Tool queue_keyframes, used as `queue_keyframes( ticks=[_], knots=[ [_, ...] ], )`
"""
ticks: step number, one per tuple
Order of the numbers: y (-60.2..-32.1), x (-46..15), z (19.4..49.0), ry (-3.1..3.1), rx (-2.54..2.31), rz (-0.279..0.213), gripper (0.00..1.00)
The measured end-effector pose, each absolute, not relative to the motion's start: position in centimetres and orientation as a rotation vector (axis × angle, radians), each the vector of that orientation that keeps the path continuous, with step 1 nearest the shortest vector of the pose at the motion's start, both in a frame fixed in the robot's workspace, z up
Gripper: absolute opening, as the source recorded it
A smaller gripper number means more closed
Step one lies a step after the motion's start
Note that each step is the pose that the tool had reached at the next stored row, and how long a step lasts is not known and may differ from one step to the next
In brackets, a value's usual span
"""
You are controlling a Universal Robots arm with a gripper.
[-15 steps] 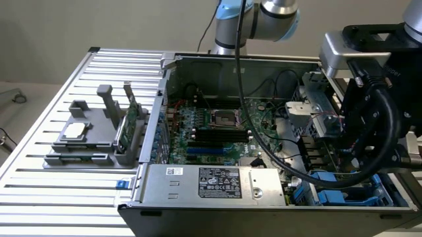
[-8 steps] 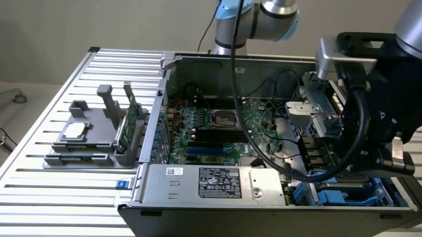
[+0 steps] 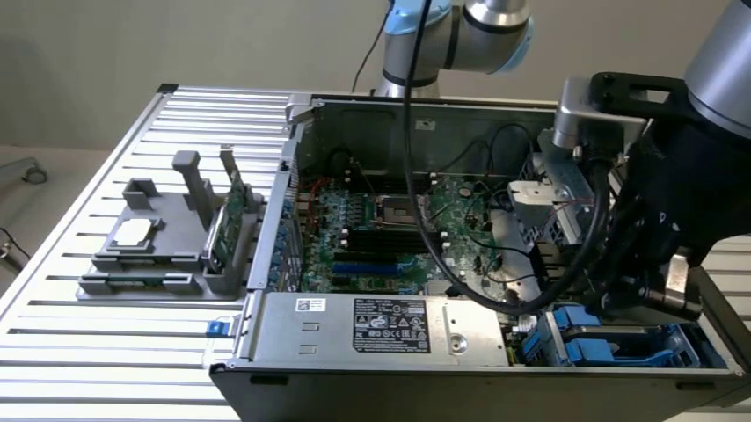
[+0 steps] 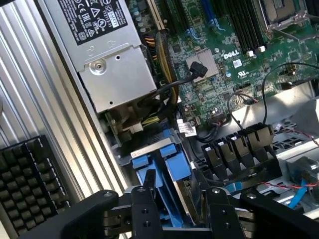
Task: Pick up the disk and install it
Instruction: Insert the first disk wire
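Note:
The disk (image 4: 164, 167) stands on edge in the drive bay at the corner of the open computer case, its blue carrier frame and a silver edge showing. My gripper (image 4: 180, 193) reaches down over it, a black finger (image 4: 144, 209) on one side and the other against the opposite side, not yet shut on the disk. In the exterior view my arm (image 3: 674, 220) is lowered into the case's near corner at that view's right, over the blue drive bay (image 3: 639, 347).
A silver power supply (image 3: 375, 325) lies beside the bay, with black cable connectors (image 4: 239, 147) and the green motherboard (image 3: 388, 229) close by. On the slatted table (image 3: 105, 352) at the exterior view's left, a grey fixture (image 3: 164, 264) holds a square chip (image 3: 133, 232) and a green card (image 3: 231, 220).

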State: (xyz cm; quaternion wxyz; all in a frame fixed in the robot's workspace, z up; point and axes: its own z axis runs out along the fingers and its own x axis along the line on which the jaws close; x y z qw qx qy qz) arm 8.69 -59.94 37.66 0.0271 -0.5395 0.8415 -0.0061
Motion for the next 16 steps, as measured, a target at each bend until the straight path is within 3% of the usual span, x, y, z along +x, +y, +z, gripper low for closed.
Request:
queue_keyframes(
  ticks=[16],
  knots=[
    [-59.91, 8.69, 37.61, 2.75, -1.402, -0.024, 0.42]
  ],
)
